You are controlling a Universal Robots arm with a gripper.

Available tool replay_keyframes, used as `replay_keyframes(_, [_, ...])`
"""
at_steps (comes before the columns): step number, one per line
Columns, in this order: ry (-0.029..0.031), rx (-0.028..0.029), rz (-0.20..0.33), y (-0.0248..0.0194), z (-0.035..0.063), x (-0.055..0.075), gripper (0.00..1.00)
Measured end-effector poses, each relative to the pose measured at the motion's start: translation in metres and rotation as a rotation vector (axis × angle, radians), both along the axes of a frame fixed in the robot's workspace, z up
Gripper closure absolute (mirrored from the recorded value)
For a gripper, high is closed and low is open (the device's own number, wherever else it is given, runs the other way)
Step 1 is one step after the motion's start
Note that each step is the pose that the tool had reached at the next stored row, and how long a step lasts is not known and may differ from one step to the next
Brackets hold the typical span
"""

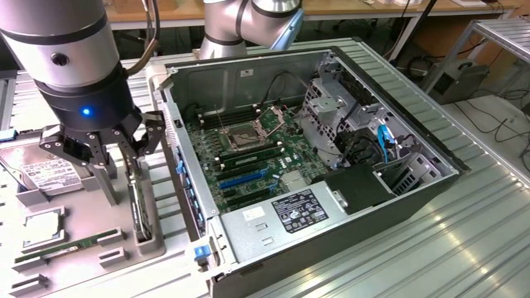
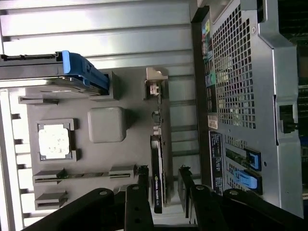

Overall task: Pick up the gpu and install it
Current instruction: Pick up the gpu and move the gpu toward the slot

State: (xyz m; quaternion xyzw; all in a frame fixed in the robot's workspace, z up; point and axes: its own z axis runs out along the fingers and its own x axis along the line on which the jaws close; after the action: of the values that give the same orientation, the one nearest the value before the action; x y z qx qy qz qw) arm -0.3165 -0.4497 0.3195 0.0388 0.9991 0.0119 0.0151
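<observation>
Ribbed metal worktop [image 1: 480, 248], workshop benches behind: an opened computer case [image 1: 414, 118] lies on its side with the motherboard facing up, and its blue expansion slot [image 1: 236, 180] looks vacant. Just beside the case's perforated rear panel sits a grey parts tray [image 1: 79, 211]. On the side of that tray nearest the case, the gpu [image 2: 157, 183] stands on its long edge in a slotted holder, a pose that leaves both flat faces free for gripping. I hang my pincer [image 1: 112, 152] directly over it, released, with one finger on each side of the card and neither, as far as I can judge, touching it. Farther from the case on the same tray lie a hard drive [image 1: 49, 171], a processor [image 1: 46, 226] and a RAM stick [image 1: 71, 248], each in its own cradle and well clear of my fingers. The card is not yet lifted; by my reading, installation has not begun.
</observation>
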Motion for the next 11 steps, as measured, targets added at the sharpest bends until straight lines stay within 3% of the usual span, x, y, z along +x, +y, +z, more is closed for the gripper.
replay_keyframes(11, [-0.0004,0.0000,0.000,-0.0001,-0.0248,-0.001,0.62])
